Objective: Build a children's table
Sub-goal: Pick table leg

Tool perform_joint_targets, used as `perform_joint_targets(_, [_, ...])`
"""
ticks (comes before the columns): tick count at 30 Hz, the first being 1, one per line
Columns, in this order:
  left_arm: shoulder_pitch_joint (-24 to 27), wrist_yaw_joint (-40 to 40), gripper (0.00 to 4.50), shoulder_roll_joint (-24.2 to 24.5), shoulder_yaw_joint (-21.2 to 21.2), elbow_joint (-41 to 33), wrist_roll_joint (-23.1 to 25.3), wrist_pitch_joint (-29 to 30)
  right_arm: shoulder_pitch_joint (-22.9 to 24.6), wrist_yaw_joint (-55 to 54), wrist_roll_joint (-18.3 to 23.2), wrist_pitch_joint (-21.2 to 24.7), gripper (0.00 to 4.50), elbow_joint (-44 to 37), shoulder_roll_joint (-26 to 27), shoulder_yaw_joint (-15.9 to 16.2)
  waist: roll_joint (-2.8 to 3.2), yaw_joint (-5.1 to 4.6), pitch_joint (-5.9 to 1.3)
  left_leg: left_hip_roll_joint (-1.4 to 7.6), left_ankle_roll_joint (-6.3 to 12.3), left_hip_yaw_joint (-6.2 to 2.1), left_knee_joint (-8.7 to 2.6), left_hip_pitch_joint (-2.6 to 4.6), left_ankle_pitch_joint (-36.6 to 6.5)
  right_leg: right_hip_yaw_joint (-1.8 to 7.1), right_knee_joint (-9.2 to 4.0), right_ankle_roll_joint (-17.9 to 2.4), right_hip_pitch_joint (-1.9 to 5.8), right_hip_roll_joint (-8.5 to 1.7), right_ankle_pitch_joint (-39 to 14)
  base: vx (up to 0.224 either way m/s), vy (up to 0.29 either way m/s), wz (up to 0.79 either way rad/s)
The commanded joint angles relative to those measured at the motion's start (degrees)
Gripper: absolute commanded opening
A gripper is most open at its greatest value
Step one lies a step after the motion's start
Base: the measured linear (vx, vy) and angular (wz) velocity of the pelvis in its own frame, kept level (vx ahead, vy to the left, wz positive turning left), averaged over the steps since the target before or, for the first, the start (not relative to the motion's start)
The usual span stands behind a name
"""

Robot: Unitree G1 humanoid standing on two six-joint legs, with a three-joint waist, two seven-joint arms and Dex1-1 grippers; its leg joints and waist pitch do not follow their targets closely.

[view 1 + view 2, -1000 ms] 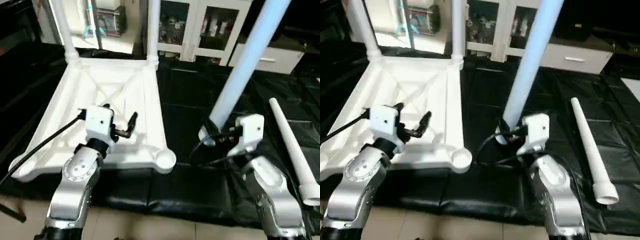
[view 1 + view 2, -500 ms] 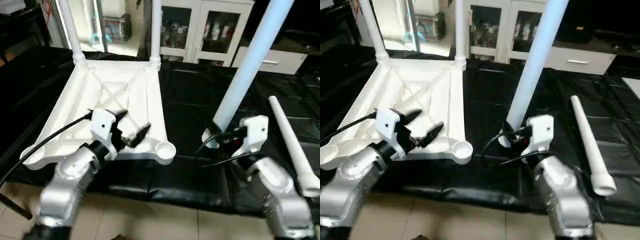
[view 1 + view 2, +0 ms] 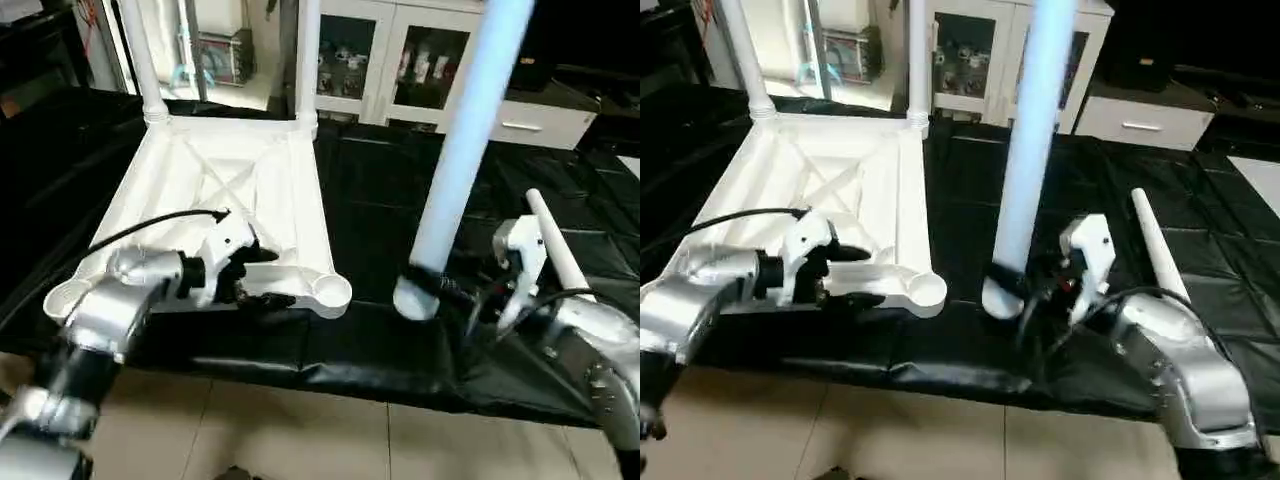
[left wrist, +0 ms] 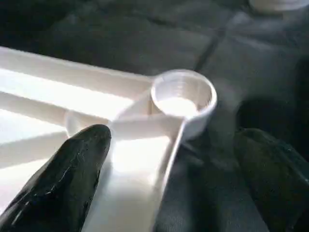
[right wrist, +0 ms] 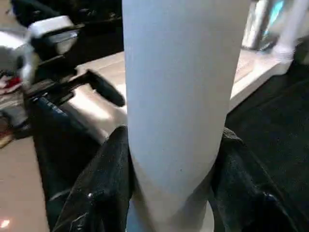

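Gripping the third leg [image 3: 462, 150] upright in our right hand [image 3: 1040, 285], thick end down beside the empty corner socket [image 3: 330, 293], we risked missing it and pushing the upturned top [image 3: 225, 190] along the counter [image 3: 380, 190]; our left hand [image 3: 255, 275] gaped wide astride its near rim.

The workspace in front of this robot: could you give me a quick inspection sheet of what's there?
Surface: black sheet over the work area, tiled floor at its near edge.
Job's things: upturned table top, two legs standing in far sockets; near socket empty; one leg lying at the right.
Clutter: nothing seen.
Grippers: left gripper open astride the top's near rim; right gripper shut on held leg, upright.
Cables: black cable on the left arm.
Surroundings: glass-door cabinet behind.
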Motion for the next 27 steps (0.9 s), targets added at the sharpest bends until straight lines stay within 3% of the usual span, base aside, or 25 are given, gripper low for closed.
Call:
perform_joint_targets(1, [-1.32,-1.56,4.50,-0.32,-1.36,2.09,1.46,-1.55,-0.58,-0.75,0.46,-0.44,1.86,-0.45,0.01,-1.22,0.30,0.29,-3.34,3.11,-3.56,-1.69,-6.47,0.99,-18.59,2.06,-4.49,-9.04,0.72,-3.83,-16.86,0.000,0.000,0.00])
perform_joint_targets(4, [-2.57,-3.37,4.50,-1.08,-1.72,4.70,1.43,-1.90,-1.40,-2.51,0.43,-0.63,1.86,0.24,0.93,-2.05,0.16,0.32,-3.60,3.15,-2.91,-1.27,-6.30,1.16,-16.73,2.19,-4.11,-10.55,0.56,-3.70,-13.07,0.000,0.000,0.00])
perform_joint_targets(6, [-3.33,-3.68,4.17,-1.67,-1.73,6.02,1.38,-2.49,-1.71,-3.59,-0.29,-0.85,1.86,0.74,1.34,-2.23,0.23,0.46,-3.80,3.17,-2.51,-1.12,-6.11,1.24,-16.53,2.20,-3.96,-11.24,0.45,-3.68,-11.97,0.030,-0.004,-0.01])
perform_joint_targets(9, [-4.39,-2.52,4.15,-2.94,-2.46,8.57,2.99,-3.36,-2.02,-7.55,-1.89,-1.83,1.86,1.93,3.70,-2.99,0.08,0.84,-4.32,2.94,-0.85,-0.70,-5.40,0.93,-9.92,2.24,-3.10,-12.81,0.63,-3.42,-2.99,0.065,-0.014,-0.02])
perform_joint_targets(10, [-4.40,-1.75,3.87,-2.97,-2.67,8.94,3.75,-4.00,-1.87,-8.11,-2.01,-1.83,1.86,1.61,4.25,-2.70,-0.02,1.17,-4.75,2.81,0.27,-0.56,-4.98,0.85,-5.94,2.17,-2.52,-13.62,0.89,-3.40,2.15,0.065,-0.018,-0.02])
perform_joint_targets(11, [-4.50,-1.52,3.87,-3.03,-2.60,9.31,4.00,-4.31,-1.75,-8.23,-2.14,-1.89,1.86,1.39,4.35,-2.47,-0.09,1.42,-4.78,2.74,1.79,-0.45,-4.77,0.71,-2.77,2.12,-2.16,-14.28,1.05,-3.22,6.25,0.056,-0.018,-0.03])
perform_joint_targets(12, [-4.49,-2.10,3.78,-2.95,-2.77,9.46,4.09,-4.56,-1.56,-8.37,-2.26,-1.92,1.86,1.08,4.51,-2.20,-0.21,1.53,-4.78,2.67,2.50,-0.30,-4.66,0.71,-1.92,2.13,-2.11,-14.56,1.05,-3.12,7.45,0.000,0.000,0.00])
perform_joint_targets(15, [-4.08,-4.36,3.57,-1.75,-4.09,8.81,5.16,-4.84,-1.03,-8.83,-2.75,-2.02,1.86,0.44,5.02,-1.50,-0.37,1.78,-4.57,2.80,3.65,-0.16,-4.77,0.75,-2.54,2.17,-2.36,-14.81,1.11,-3.27,5.28,0.000,0.000,0.00])
perform_joint_targets(17, [-3.69,-5.37,3.43,-0.99,-4.26,8.02,5.11,-4.75,-1.02,-8.99,-2.72,-2.04,1.86,0.46,5.12,-1.41,-0.20,1.76,-4.28,3.03,2.54,-0.20,-5.14,0.91,-5.67,2.18,-2.78,-14.14,0.97,-3.33,-0.09,0.000,0.000,0.00])
perform_joint_targets(22, [-3.32,-5.60,3.03,-0.51,-3.76,7.44,5.51,-4.97,-1.09,-9.54,-2.90,-2.21,1.86,0.48,5.64,-1.36,-0.13,1.59,-3.89,3.22,-0.45,-0.32,-5.76,1.20,-11.16,2.26,-3.41,-12.79,0.53,-3.27,-7.14,0.000,0.000,0.00])
perform_joint_targets(27, [-2.58,-4.67,2.59,-0.24,-3.41,6.19,6.00,-4.33,-1.38,-9.64,-3.43,-2.47,1.86,0.83,6.09,-1.13,-0.33,1.79,-3.91,3.20,-1.10,-0.34,-5.81,1.11,-11.46,2.38,-3.42,-11.98,0.50,-3.39,-7.77,0.000,0.000,0.00])
